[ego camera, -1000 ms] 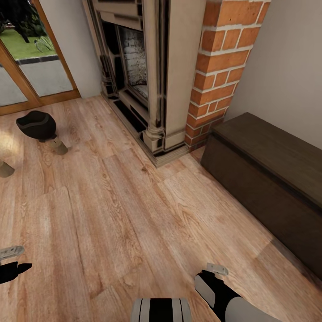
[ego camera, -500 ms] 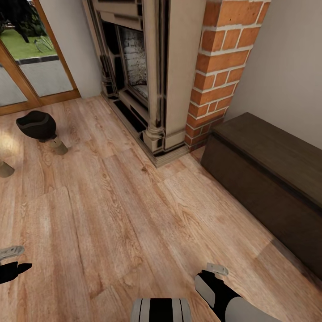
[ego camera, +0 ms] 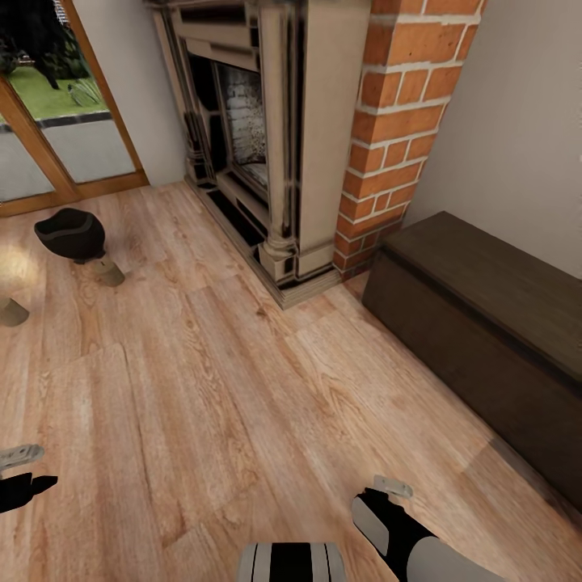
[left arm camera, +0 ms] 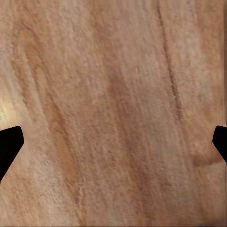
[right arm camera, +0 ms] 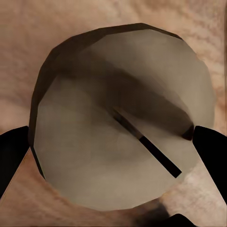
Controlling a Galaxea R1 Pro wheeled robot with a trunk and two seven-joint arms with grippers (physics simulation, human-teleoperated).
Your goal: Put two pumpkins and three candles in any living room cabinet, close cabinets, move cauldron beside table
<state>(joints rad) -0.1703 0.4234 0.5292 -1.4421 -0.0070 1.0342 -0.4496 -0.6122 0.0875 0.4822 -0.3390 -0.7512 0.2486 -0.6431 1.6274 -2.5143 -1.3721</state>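
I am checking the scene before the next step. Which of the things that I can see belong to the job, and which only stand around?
Belong to the job:
- cauldron
- candle beside it
- candle by the view's left edge
- candle held in the right gripper
- cabinet, closed

Only standing around:
- fireplace
- brick column
- glass door

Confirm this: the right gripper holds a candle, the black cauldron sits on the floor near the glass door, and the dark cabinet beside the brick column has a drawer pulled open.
One part is wrong: the head view shows the cabinet shut, with no drawer pulled out. The rest holds: the right gripper grips a candle, and the cauldron sits on the floor near the glass door, with the cabinet beside the brick column.
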